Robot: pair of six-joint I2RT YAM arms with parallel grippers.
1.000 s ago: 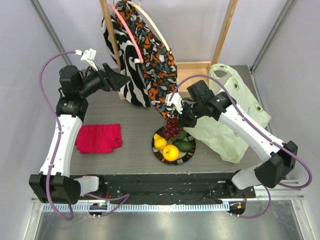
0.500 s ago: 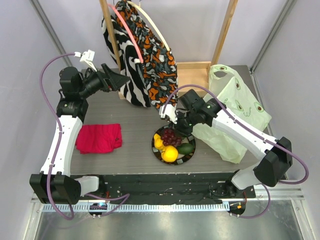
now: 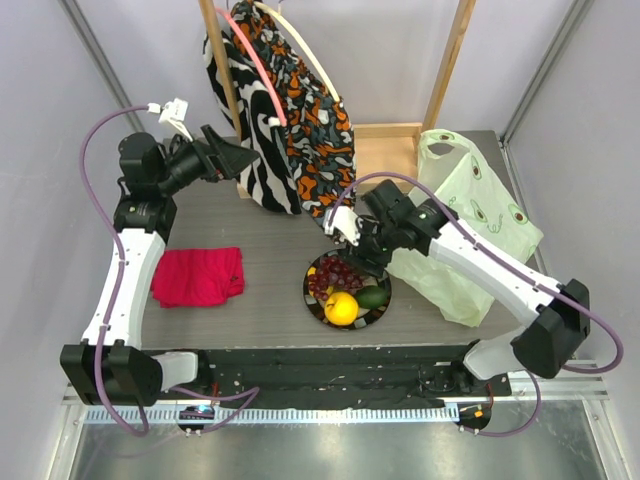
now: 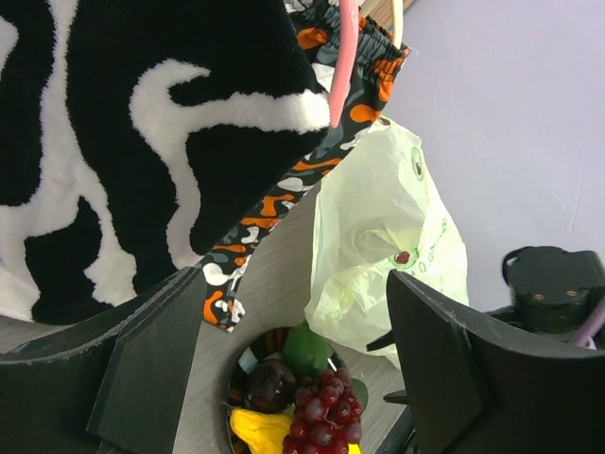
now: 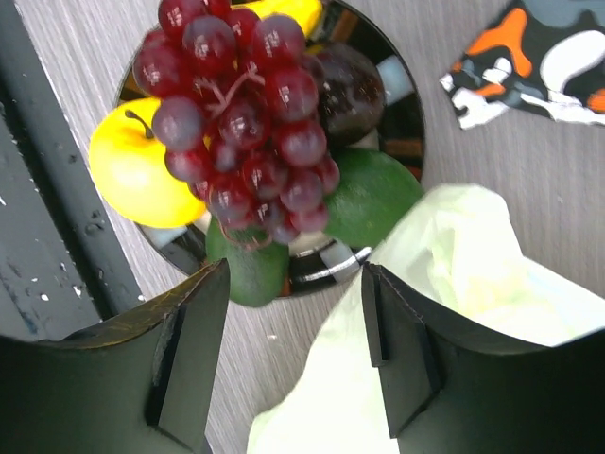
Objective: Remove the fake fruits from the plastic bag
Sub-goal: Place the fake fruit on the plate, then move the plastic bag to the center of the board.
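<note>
Above the plate (image 5: 416, 123), our right pincer (image 5: 295, 274) stood parted and empty, the grape bunch (image 5: 250, 132) lying atop the other fake fruits (image 5: 142, 165); we judged a straight lift clear wisest, then a reach into the plastic bag (image 5: 454, 265) alongside; our left pincer (image 4: 293, 276) gaped empty.

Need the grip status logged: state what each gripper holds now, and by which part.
Nothing is held. The right gripper stands open above the grape bunch, which lies on the plate; the left gripper is open on empty air.
</note>
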